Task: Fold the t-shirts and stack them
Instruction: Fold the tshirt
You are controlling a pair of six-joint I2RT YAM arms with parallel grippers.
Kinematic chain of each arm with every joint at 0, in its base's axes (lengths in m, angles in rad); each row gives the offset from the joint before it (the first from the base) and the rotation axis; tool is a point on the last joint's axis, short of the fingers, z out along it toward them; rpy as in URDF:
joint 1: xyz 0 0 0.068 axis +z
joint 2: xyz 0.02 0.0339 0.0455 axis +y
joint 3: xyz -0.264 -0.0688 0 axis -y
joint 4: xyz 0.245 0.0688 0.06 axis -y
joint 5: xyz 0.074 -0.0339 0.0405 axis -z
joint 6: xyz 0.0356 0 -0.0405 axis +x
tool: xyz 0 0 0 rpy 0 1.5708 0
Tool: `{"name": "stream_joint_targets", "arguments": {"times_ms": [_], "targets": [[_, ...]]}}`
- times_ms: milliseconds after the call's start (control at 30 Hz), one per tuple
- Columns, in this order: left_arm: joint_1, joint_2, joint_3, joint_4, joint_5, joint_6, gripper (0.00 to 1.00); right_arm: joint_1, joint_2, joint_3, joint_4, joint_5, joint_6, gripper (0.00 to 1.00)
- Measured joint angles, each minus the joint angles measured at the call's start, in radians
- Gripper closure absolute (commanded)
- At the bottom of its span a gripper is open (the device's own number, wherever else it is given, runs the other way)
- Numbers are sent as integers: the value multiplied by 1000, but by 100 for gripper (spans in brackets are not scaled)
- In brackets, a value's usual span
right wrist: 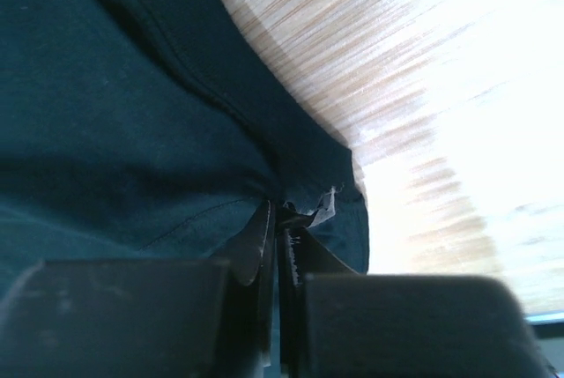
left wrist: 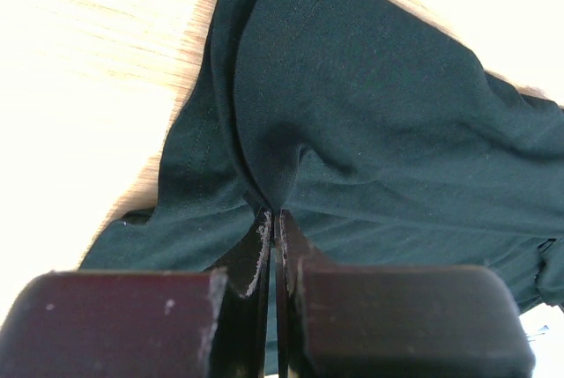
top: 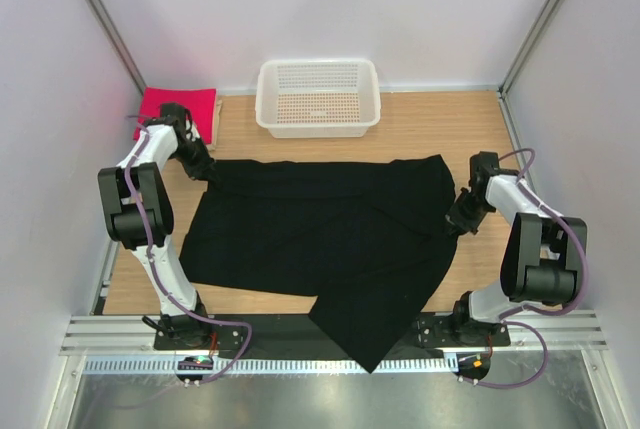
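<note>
A large black t-shirt [top: 320,234] lies spread across the wooden table, one corner hanging over the front edge. My left gripper [top: 203,170] is shut on its far left corner; in the left wrist view the cloth [left wrist: 352,114] is pinched between the closed fingertips [left wrist: 273,219]. My right gripper [top: 458,217] is shut on the shirt's right edge; in the right wrist view the cloth [right wrist: 132,114] is pinched at the tips [right wrist: 282,215] beside a small white tag [right wrist: 324,208]. A folded pink-red t-shirt [top: 180,106] lies at the far left corner, on something beige [top: 217,121].
A white plastic mesh basket [top: 318,97] stands at the back middle of the table. White walls and metal posts close in the sides. A metal rail [top: 320,334] runs along the front edge by the arm bases.
</note>
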Motion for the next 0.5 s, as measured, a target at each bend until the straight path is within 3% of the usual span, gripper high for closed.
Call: {"name": "stream_joint_targets", "arguments": {"times_ms": [500], "targets": [[0,0,80,-90,-44,0,100,0,-92,257,-210,31,19,99]]}}
